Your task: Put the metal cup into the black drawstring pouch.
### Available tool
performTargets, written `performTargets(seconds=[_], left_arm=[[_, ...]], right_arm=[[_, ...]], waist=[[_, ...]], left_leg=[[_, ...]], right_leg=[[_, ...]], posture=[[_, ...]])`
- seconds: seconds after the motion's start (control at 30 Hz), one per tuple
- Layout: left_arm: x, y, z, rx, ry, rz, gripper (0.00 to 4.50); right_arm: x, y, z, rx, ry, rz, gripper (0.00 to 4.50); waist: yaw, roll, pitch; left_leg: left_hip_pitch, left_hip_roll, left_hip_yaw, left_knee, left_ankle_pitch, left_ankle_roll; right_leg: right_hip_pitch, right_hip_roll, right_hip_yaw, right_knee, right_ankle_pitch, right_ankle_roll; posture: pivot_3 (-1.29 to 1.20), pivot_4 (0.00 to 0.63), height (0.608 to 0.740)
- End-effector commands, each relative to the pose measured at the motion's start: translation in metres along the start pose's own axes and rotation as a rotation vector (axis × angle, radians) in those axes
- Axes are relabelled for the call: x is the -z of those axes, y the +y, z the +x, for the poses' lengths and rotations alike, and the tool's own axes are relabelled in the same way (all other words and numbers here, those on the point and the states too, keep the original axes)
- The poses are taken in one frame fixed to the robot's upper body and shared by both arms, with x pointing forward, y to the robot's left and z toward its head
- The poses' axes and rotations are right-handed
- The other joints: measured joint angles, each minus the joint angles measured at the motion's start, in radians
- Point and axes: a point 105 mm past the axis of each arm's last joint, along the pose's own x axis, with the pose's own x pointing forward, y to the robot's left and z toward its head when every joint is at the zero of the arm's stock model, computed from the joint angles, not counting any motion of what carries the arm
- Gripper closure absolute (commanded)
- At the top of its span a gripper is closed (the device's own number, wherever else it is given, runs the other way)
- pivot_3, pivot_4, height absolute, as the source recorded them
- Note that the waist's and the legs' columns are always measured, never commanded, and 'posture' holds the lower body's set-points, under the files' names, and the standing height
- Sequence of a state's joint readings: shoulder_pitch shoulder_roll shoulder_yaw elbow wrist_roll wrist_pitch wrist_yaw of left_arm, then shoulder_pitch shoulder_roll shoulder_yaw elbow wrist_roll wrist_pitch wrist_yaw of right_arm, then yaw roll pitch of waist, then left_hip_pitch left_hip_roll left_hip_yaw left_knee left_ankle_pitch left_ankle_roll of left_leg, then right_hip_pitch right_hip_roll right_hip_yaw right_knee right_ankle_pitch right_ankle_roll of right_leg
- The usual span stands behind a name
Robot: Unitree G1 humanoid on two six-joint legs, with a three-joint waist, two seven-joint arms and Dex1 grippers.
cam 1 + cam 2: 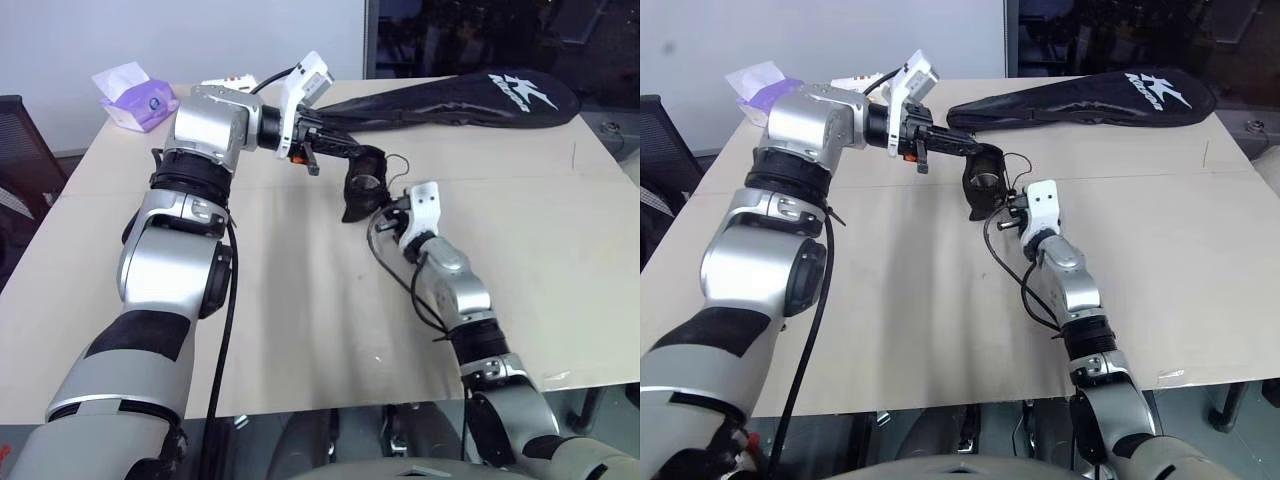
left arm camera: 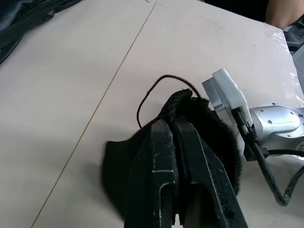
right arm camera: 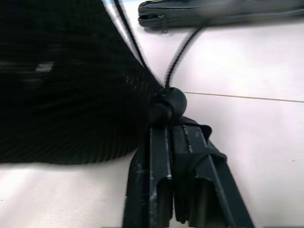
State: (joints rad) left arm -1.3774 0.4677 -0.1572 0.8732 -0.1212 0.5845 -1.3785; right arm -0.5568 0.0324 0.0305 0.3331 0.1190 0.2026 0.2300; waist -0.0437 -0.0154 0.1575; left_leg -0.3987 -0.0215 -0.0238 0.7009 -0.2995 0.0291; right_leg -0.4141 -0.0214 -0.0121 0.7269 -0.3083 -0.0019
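The black drawstring pouch [image 1: 985,180] hangs above the table [image 1: 300,330], near the middle and somewhat toward the far edge, lifted clear of the surface. Its mouth faces the head camera; a dull metallic glint shows inside, likely the metal cup [image 1: 986,181], but can't be sure how deep it sits.

Left gripper [image 2: 176,124] comes in from the robot's left side. Its 2 fingers [image 2: 159,156] are clenched on the pouch's upper rim, fabric pinched betw. them, no gap visible in the left wrist view. A thin cord loop [image 2: 152,92] sticks out from the rim just past the fingertips.

Right gripper [image 3: 166,126] reaches up from the near edge, just below and to the right of the pouch. Its fingers [image 3: 159,156] are pressed together, tips right against the round cord toggle [image 3: 171,100] at the pouch's side. The cord [image 3: 183,52] runs up away from the toggle. Can't tell whether the toggle or cord is actually pinched or only touched.

A long black racket cover [image 1: 470,100] w/ white logo lies along the far edge toward the far right corner. A tissue pack [image 1: 135,98] sits at the far left corner.
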Motion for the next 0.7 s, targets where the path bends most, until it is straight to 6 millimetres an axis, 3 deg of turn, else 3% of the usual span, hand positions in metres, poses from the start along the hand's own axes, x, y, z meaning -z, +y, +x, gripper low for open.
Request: performTargets(seconds=[0.03, 0.1, 0.17, 0.37, 0.5, 0.63, 0.7], left_arm=[[-0.014, -0.001, -0.008, -0.008, -0.045, 0.041, 4.50], [-0.009, -0.002, -0.007, -0.002, -0.042, 0.030, 4.50], [0.001, -0.005, -0.002, 0.017, -0.028, 0.029, 4.50], [0.019, -0.032, 0.023, 0.148, -0.029, 0.125, 4.50], [-0.006, -0.048, 0.042, 0.200, -0.130, 0.161, 3.25], [-0.020, -0.072, 0.073, 0.268, -0.169, 0.248, 1.32], [-0.021, -0.083, 0.089, 0.300, -0.183, 0.271, 1.32]], right_arm=[[-0.015, -0.014, -0.010, 0.067, -0.061, -0.102, 4.45], [-0.021, -0.032, -0.024, 0.141, -0.060, -0.230, 4.45], [-0.035, -0.052, -0.048, 0.213, -0.040, -0.465, 4.45], [-0.081, -0.063, -0.104, 0.235, 0.007, -0.900, 4.45], [-0.102, -0.049, -0.119, 0.183, 0.026, -1.043, 4.50], [-0.113, -0.038, -0.124, 0.150, 0.035, -1.086, 4.50], [-0.114, -0.034, -0.125, 0.138, 0.044, -1.096, 4.50]], waist=[[0.001, 0.000, 0.000], [0.003, 0.000, 0.000], [0.007, 0.000, 0.000], [0.008, 0.001, 0.001], [0.008, 0.001, 0.001], [0.012, 0.001, 0.001], [0.013, 0.001, 0.001]], left_leg=[[0.000, 0.000, 0.000, 0.000, 0.000, 0.000], [0.000, 0.000, 0.000, 0.000, 0.000, 0.000], [-0.001, 0.000, 0.000, 0.000, 0.000, 0.000], [-0.001, 0.000, 0.000, 0.000, 0.000, 0.000], [-0.001, 0.000, 0.000, 0.001, 0.000, 0.000], [0.000, 0.000, 0.000, 0.001, 0.000, 0.001], [-0.001, 0.000, 0.000, 0.001, 0.000, 0.001]], right_leg=[[0.000, 0.000, 0.000, 0.000, 0.000, 0.000], [0.000, 0.000, 0.000, 0.000, 0.000, 0.000], [0.000, -0.001, 0.000, -0.001, 0.000, 0.000], [0.000, 0.000, 0.000, 0.000, 0.000, 0.000], [0.000, 0.001, 0.000, 0.000, 0.000, 0.000], [0.001, 0.001, 0.000, 0.000, 0.000, 0.000], [0.001, 0.000, 0.000, 0.000, 0.000, 0.000]], posture=[[0.00, 0.150, 0.740], [0.00, 0.150, 0.740], [0.00, 0.150, 0.740], [0.00, 0.150, 0.740], [0.00, 0.150, 0.740], [0.00, 0.150, 0.740], [0.00, 0.150, 0.740]])
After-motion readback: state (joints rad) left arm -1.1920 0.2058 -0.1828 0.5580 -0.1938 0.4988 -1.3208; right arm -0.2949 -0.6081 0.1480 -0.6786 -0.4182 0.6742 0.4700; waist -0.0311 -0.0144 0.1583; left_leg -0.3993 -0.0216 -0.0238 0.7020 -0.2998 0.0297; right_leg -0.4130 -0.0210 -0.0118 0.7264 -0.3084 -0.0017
